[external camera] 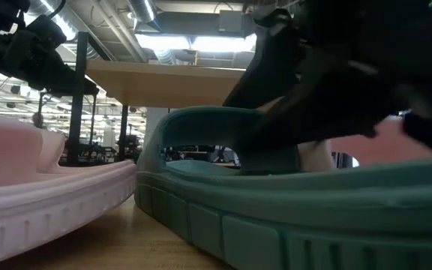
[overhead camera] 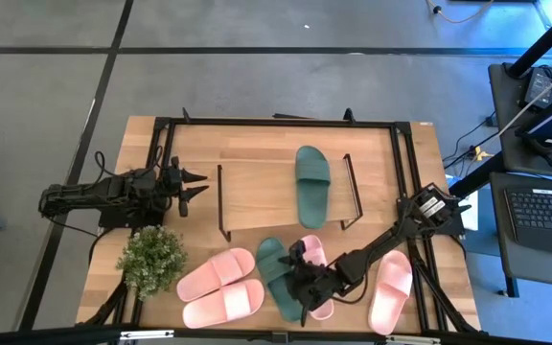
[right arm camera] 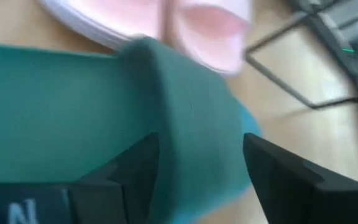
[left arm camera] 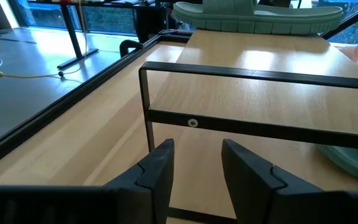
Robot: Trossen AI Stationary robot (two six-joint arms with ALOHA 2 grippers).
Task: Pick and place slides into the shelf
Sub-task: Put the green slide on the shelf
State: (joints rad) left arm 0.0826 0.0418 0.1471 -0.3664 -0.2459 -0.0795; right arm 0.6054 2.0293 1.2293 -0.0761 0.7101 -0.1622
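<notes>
Right gripper [overhead camera: 302, 278] reaches low, fingers spread (left gripper [overhead camera: 195, 185] waits, fingers parted).

Dark fingers [external camera: 291, 105] straddle green slide's [external camera: 291, 217] strap.

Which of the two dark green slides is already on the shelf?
The dark green foam slide lying on the light wooden shelf top; the other green slide sits on the table, under the right hand.
</notes>
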